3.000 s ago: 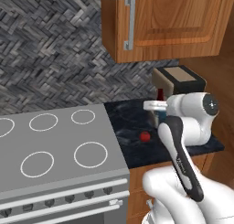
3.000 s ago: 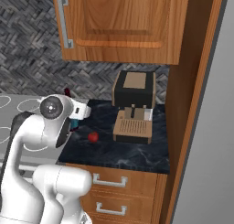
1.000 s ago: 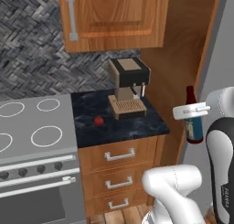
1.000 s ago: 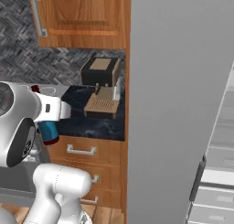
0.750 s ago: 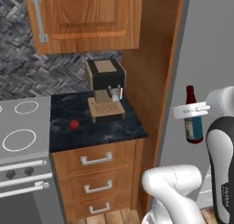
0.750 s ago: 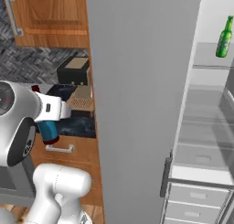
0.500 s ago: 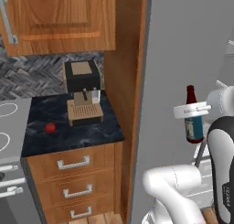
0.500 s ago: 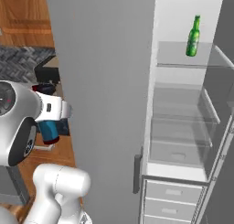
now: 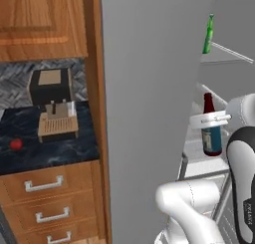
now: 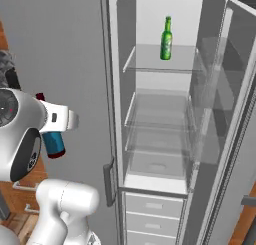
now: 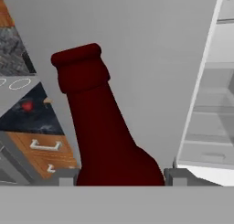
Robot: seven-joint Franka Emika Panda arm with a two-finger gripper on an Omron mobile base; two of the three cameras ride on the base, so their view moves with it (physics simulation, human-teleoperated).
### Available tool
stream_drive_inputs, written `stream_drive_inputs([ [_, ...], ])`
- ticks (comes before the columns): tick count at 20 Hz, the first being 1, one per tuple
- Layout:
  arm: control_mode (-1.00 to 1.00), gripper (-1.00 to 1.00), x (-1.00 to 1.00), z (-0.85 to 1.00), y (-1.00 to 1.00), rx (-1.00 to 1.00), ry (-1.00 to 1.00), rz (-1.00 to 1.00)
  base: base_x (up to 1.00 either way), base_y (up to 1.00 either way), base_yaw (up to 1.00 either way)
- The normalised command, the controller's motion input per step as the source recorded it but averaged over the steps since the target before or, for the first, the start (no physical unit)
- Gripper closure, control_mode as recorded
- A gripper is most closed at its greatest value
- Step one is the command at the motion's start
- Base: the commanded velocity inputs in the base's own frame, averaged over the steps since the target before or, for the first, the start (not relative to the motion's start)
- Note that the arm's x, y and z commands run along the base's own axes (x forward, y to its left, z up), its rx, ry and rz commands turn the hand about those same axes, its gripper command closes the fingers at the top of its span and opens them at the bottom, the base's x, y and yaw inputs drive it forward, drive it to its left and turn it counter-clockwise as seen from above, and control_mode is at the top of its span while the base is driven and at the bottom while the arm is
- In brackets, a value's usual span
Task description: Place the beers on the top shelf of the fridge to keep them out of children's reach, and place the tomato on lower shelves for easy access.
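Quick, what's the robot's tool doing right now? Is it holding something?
Tool: shut on the dark red beer bottle, holding it upright beside the fridge.

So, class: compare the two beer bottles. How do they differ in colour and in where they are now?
Colour: the green bottle is bright green; the red bottle is dark red with a blue label.
Place: the green bottle stands on the top shelf inside the fridge; the red bottle is outside it, held in the gripper.
Shared: both are slim, upright glass bottles.
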Motion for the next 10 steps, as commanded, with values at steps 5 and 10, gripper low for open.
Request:
stream_drive_inputs([
  [5,1.00,1.00,0.00,0.00,0.00,0.00,0.00,0.00,0.07,-0.52,0.00],
  [10,1.00,1.00,0.00,0.00,0.00,0.00,0.00,0.00,0.11,-0.51,0.00],
])
